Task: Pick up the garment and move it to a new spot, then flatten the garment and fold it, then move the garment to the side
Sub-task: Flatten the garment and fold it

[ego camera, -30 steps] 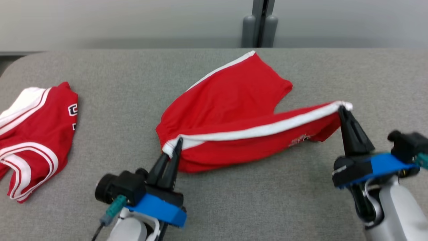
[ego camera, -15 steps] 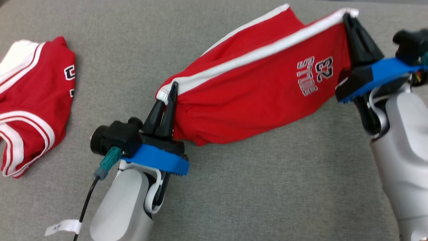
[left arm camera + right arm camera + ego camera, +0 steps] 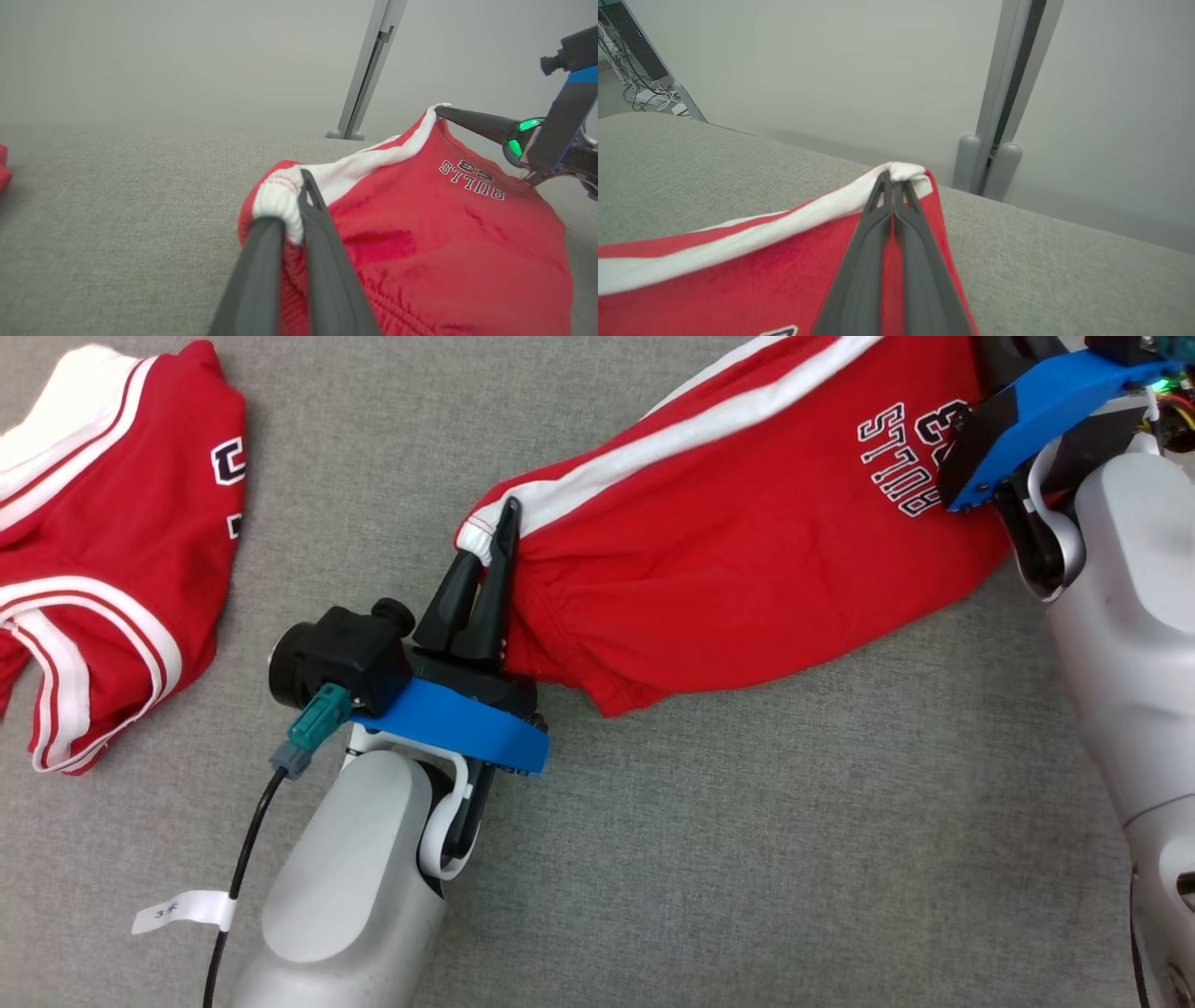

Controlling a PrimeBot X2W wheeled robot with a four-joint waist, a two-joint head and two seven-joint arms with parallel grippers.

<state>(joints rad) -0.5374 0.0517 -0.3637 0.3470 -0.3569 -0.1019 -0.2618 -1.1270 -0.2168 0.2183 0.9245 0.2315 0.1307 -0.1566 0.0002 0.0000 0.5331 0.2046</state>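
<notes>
Garment (image 3: 747,569) red, stretched over grey worktop (image 3: 747,849); left pincer (image 3: 490,532) clamped on white hem corner, right pincer (image 3: 893,179) pinching opposite corner.

The light is soft and even, bright enough to see well. Shadows on the grey table (image 3: 747,859) are faint. The left wrist view looks pale and foggy. Close to the camera, the dark fingers (image 3: 327,280) and the red garment (image 3: 444,261) go blurry. A green light (image 3: 528,125) glows.
</notes>
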